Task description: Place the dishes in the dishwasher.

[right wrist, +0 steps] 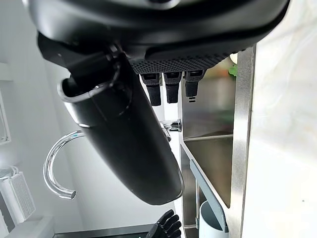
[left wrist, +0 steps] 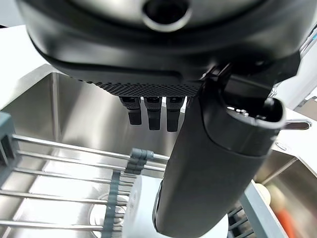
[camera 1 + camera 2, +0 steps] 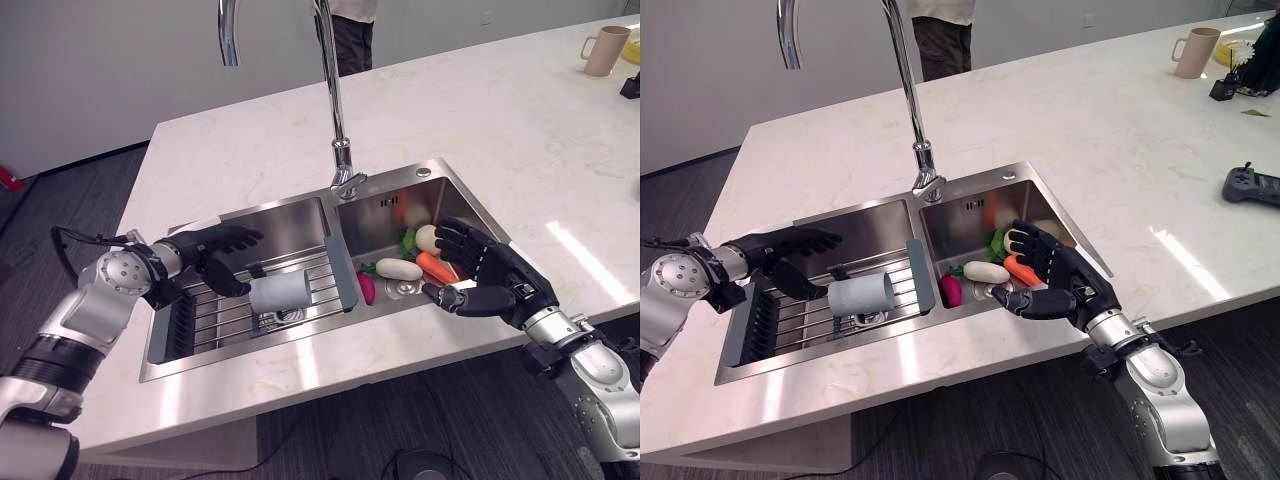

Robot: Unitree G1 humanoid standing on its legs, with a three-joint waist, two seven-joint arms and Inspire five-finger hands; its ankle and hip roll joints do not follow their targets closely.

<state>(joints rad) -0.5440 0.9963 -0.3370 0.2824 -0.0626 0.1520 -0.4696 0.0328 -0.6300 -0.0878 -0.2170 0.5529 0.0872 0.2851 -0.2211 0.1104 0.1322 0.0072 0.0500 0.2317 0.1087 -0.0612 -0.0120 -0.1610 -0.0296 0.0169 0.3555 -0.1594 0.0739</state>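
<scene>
While the pale grey cylindrical cup (image 3: pixel 281 294) lies on its side on the wire drying rack (image 3: pixel 215 310) in the left basin of the stainless steel double sink (image 3: pixel 300 215), the left hand (image 3: pixel 215 250) hovers just beside it, over the cup's base end, fingers straight, thumb below, nothing held. Right hand (image 3: pixel 485 275) spread open over the right basin, above an orange carrot (image 3: pixel 436 267) and white vegetable (image 3: pixel 398 268). Tall chrome tap (image 3: pixel 335 90) behind the divider.
</scene>
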